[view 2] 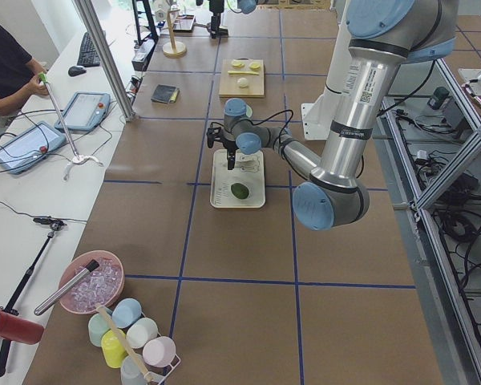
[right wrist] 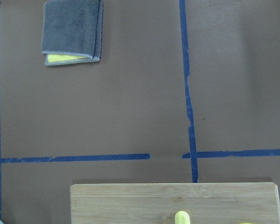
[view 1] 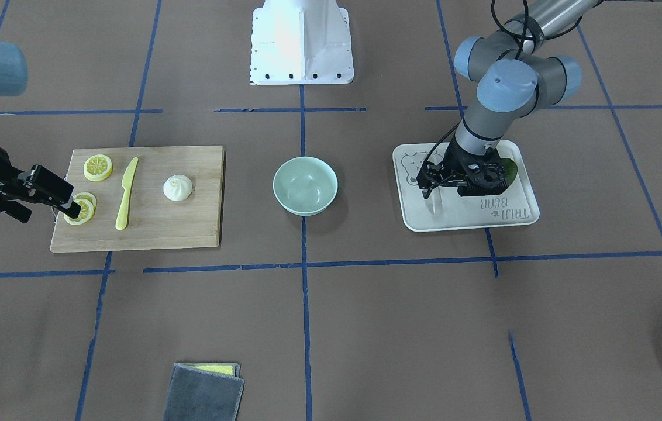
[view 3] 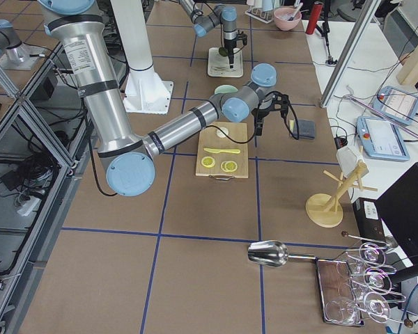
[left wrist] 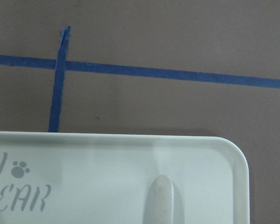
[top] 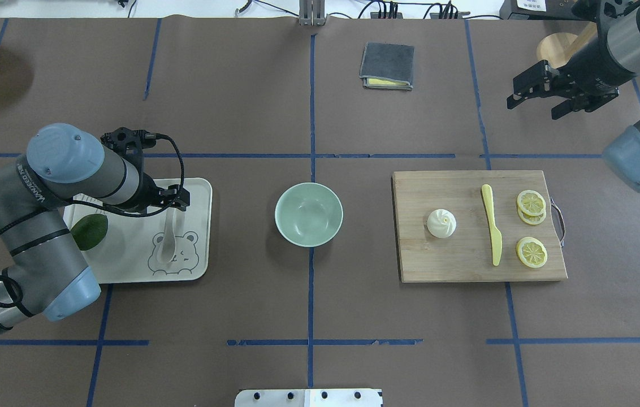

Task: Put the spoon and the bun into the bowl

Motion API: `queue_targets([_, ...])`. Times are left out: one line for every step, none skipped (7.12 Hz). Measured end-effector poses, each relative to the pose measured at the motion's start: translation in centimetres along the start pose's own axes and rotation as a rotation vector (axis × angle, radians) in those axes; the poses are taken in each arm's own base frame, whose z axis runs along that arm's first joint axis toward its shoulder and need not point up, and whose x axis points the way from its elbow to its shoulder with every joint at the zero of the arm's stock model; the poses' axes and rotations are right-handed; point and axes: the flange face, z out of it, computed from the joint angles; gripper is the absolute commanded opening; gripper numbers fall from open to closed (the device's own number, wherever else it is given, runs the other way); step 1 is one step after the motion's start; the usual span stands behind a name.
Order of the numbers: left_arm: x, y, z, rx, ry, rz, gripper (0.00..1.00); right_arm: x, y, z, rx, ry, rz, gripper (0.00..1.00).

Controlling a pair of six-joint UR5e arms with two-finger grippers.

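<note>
The off-white spoon (top: 168,240) lies on the white bear tray (top: 128,268), scoop toward the robot. Its handle tip shows in the left wrist view (left wrist: 161,200). My left gripper (top: 172,199) hangs low over the handle end and looks open, one finger on each side of the handle; in the front view (view 1: 433,193) it hides most of the spoon. The mint-green bowl (top: 308,215) is empty at the table's middle. The white bun (top: 441,223) sits on the wooden board (top: 455,265). My right gripper (top: 532,110) is open and empty, raised beyond the board's far right corner.
A yellow knife (top: 492,226) and lemon slices (top: 531,200) lie on the board next to the bun. A dark green avocado (top: 89,232) lies on the tray under my left arm. A folded grey cloth (top: 388,65) lies at the far side.
</note>
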Motion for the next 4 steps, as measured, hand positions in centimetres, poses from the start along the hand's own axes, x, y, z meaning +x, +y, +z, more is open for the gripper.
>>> queue_targets([-0.1, 0.2, 0.6, -0.005, 0.0, 0.003, 0.74, -1.0, 0.6, 0.2, -0.007, -0.008, 0.008, 1.0])
queue_targets([-0.1, 0.5, 1.1, -0.01, -0.004, 0.006, 0.7, -2.0, 1.1, 0.5, -0.012, -0.015, 0.016, 1.0])
queue_targets([-0.1, 0.7, 1.3, -0.013, -0.005, 0.007, 0.6, -3.2, 1.6, 0.8, -0.014, -0.019, 0.022, 1.0])
queue_targets([-0.1, 0.7, 1.4, -0.013, -0.005, 0.008, 0.44, -4.1, 1.9, 1.1, -0.015, -0.018, 0.023, 1.0])
